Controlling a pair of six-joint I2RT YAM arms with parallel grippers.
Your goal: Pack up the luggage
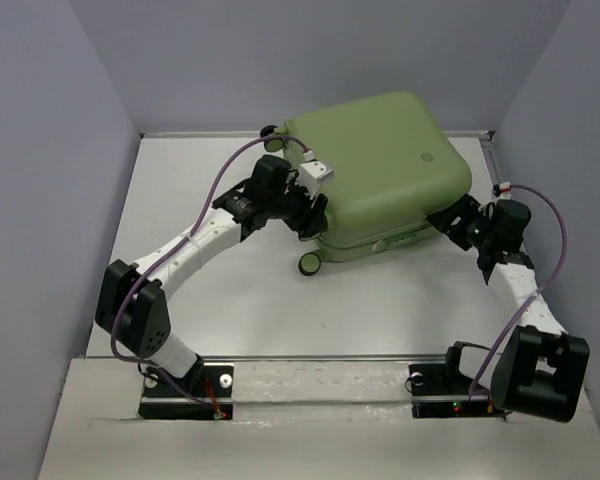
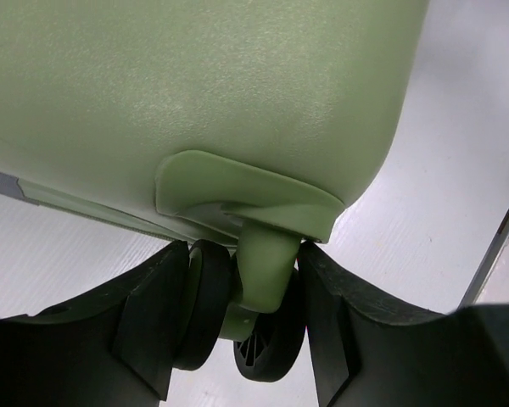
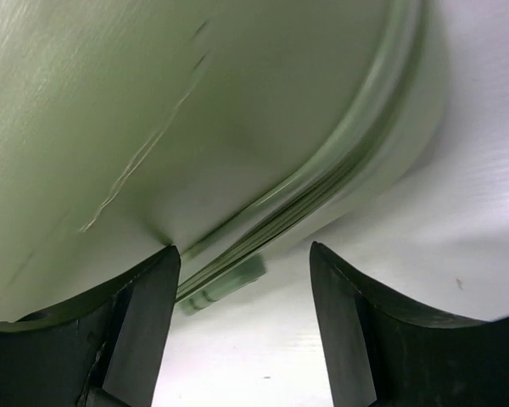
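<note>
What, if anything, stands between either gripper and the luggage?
Nothing visible does. The left gripper straddles a caster wheel of the luggage; the right gripper sits open right at its side seam.

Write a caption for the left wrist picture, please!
Left gripper brackets a caster wheel of the green luggage.

I am seeing the luggage (image 1: 380, 170) showing a plain pale sage green over its whole shell. A paler grey-green band is running along its seam just beyond the black jaws of the right gripper (image 3: 242, 280). Between the black jaws of the left gripper (image 2: 242, 284), the caster wheel (image 2: 267, 352) is showing black tyres on a green stem. The table (image 1: 230, 300) under both is reading plain white, and the left arm (image 1: 195, 250) is showing white links between black joints.
</note>
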